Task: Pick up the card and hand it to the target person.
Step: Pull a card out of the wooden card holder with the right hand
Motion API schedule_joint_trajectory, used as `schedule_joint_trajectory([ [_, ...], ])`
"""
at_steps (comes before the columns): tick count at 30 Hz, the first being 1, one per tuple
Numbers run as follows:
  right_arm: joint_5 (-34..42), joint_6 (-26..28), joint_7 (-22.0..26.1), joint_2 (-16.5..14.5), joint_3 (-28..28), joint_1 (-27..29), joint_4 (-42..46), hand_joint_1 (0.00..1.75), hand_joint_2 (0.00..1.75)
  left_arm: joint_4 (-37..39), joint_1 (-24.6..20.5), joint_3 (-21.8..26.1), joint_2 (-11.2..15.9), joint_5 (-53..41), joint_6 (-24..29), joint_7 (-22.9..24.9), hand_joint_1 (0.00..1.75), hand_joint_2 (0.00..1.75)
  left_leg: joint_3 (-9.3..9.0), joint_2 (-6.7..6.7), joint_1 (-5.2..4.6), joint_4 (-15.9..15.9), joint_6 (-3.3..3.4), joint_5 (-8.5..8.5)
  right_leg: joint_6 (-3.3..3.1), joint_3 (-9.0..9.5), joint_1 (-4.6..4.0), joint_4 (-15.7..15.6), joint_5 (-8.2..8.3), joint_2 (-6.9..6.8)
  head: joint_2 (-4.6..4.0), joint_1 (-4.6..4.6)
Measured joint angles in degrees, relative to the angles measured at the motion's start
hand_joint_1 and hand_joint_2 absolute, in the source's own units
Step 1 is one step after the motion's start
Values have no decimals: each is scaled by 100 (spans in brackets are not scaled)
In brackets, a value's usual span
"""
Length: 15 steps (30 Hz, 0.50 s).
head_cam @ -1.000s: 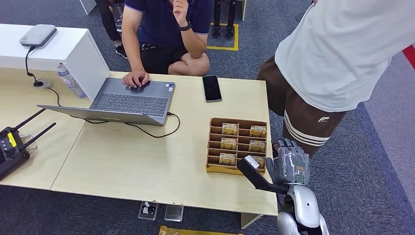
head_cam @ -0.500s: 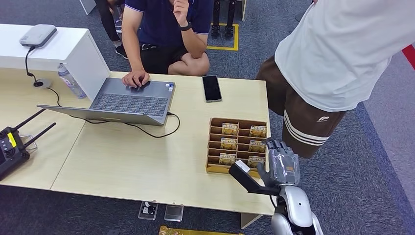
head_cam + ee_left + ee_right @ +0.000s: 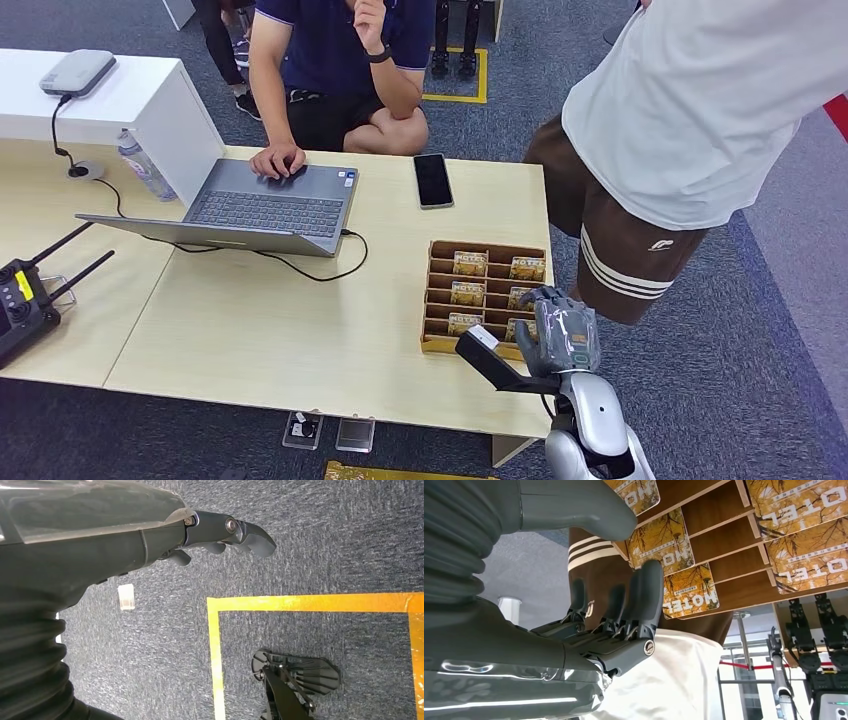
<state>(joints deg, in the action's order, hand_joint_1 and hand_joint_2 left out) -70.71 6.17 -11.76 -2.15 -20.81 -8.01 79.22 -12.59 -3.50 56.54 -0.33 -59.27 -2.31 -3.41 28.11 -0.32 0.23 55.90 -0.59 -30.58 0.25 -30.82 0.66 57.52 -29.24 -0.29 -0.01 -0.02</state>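
Note:
A wooden card rack [image 3: 434, 296] stands near the table's right front corner, with yellow hotel cards [image 3: 469, 263] in its slots. My right hand [image 3: 558, 335] hovers over the rack's front right corner with its fingers apart and nothing in it. In the right wrist view the fingers [image 3: 644, 605] reach up beside a hotel card [image 3: 690, 591], and the thumb [image 3: 579, 505] lies near another card [image 3: 663, 540]. A person in a white shirt and brown shorts [image 3: 700, 110] stands just right of the table. My left hand [image 3: 150, 535] hangs over the carpet, holding nothing.
A seated person in a navy shirt [image 3: 335, 60] rests a hand on a laptop [image 3: 270, 205]. A black phone [image 3: 433, 180] lies behind the rack. A remote controller [image 3: 22, 300] and a water bottle [image 3: 145, 168] are at the left. Yellow floor tape [image 3: 310, 602] crosses the carpet.
My right hand has moved left, from beside the rack's right edge to over its front right corner. The people and the cards have not moved.

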Motion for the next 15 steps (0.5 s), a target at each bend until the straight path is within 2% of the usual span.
schedule_joint_trajectory([
  [5, 52, -1, -6, 3, -2, -17, -28, 99, 175, 0, 0, 0, 0, -17, -1, -1, 0, 175, 0, 0, 0, 0, 0, 0, 0, 0, 0, 0, 0, 0, 1, 0],
  [10, 78, -4, -18, 9, -2, -19, -29, 90, 175, 0, 0, 0, 0, -61, -7, -11, 0, 175, 0, 0, 0, 0, 0, 0, 0, 0, 0, 0, 0, 0, 1, 0],
  [15, 64, -60, -20, 11, -28, -19, -52, 98, 175, 0, 0, 0, 0, -76, -11, -14, 0, 175, 0, 0, 0, 0, 0, 0, 0, 0, 0, 0, 0, 0, 1, 0],
])
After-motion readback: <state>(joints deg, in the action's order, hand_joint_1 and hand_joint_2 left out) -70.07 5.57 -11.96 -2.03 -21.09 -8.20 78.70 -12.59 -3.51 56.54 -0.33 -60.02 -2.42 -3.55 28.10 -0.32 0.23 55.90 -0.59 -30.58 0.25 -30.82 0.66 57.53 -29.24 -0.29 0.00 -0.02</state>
